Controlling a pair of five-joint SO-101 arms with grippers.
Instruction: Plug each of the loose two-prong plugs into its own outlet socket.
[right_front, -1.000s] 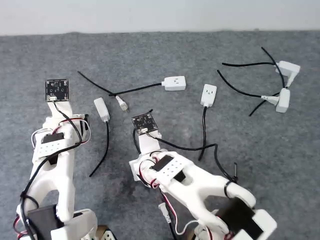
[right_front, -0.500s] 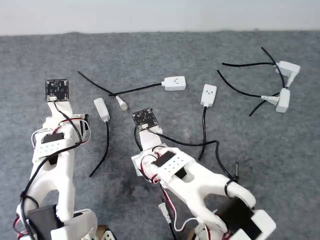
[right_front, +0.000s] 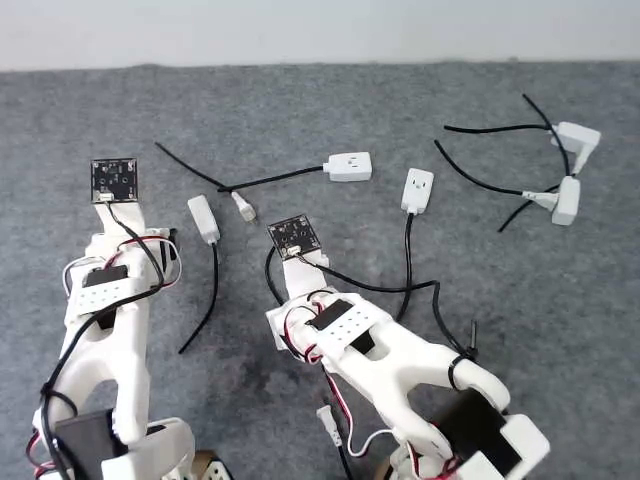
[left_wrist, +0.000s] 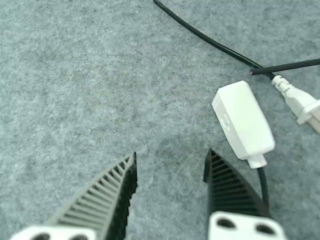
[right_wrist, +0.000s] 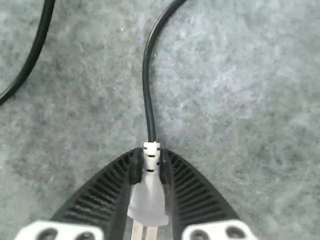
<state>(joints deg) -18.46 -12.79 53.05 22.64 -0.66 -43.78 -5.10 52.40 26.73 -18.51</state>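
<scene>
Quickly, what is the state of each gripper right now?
Left gripper: open, holding nothing.
Right gripper: closed on a white plug.

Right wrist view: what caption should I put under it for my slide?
The right gripper pinches a white two-prong plug, its thin black cord lying across the grey carpeted table.

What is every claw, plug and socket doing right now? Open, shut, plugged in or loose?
Left claw: open, empty.
Right claw: shut on the held plug.
Held plug: pinched, not plugged in.
Loose plug: lying unplugged.
Socket by the left arm: nothing in it.
Middle socket: nothing in it.
Socket beside it: nothing in it.
Far upper socket: looks plugged in.
Far lower socket: looks plugged in.
</scene>
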